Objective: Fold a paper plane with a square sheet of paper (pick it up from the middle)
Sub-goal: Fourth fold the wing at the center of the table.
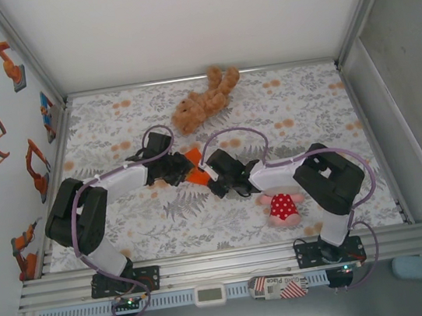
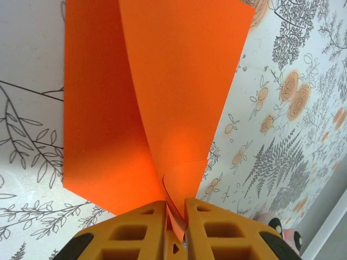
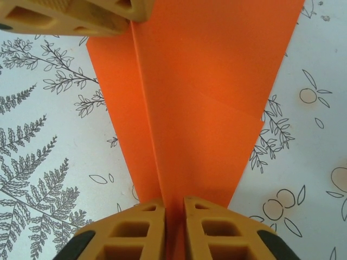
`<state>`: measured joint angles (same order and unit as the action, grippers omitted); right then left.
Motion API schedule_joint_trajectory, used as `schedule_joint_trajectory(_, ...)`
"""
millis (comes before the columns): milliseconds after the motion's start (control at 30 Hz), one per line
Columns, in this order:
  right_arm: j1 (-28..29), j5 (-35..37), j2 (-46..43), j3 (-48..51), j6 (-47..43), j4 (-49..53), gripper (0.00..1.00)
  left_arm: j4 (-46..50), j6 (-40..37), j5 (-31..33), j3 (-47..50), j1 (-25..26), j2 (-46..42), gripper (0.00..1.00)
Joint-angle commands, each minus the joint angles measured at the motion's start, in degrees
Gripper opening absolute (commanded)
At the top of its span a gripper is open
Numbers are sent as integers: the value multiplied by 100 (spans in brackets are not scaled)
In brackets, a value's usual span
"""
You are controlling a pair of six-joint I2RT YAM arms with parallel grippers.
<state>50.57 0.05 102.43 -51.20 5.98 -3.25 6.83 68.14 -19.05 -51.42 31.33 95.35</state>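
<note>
Our left gripper point(image 2: 174, 210) has its jaws pressed together on a raised fold of the orange paper point(image 2: 162, 97), which curls up between its yellow fingers point(image 2: 138, 230). Our right gripper point(image 3: 173, 208) is likewise closed, pinching the ridge of the same paper from the opposite end. In the right wrist view the left gripper's fingers point(image 3: 70, 16) sit at the far end of that ridge.

We judge the two-ended hold is there to keep the centre crease lifted and taut. That lets the flaps on either side hang down to the table point(image 1: 306, 105) and the fold line stay straight.

From above, the paper point(image 1: 195, 168) sits in the middle of the table between the two grippers, with most of it covered by them. Its long axis follows the crease, running from the left gripper at the rear left to the right gripper at the near right. A folded-over flap shows on one side in the right wrist view. We cannot tell which end is the nose, as no sharp point is visible.

Further out, a brown teddy bear point(image 1: 203, 100) lies near the back. A doll in a red dress point(image 1: 283, 207) lies near the right arm, and both are apart from the paper.
</note>
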Motion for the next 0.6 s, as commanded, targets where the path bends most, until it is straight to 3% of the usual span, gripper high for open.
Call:
schedule_joint_trajectory(0,45,-17,-120,40,-53,87,10,211,-167,-16,-147,-67,-35,20)
schedule_joint_trajectory(167,41,-305,-162,18,9,196,3,480,-361,74,-244,-232,-241,29)
schedule_joint_trajectory(433,3,-718,-91,-54,434,461,1,732,-561,505,4,-498,-974,53)
schedule_joint_trajectory(567,-41,-972,-61,53,665,278,1,411,-415,491,430,-500,-1250,55)
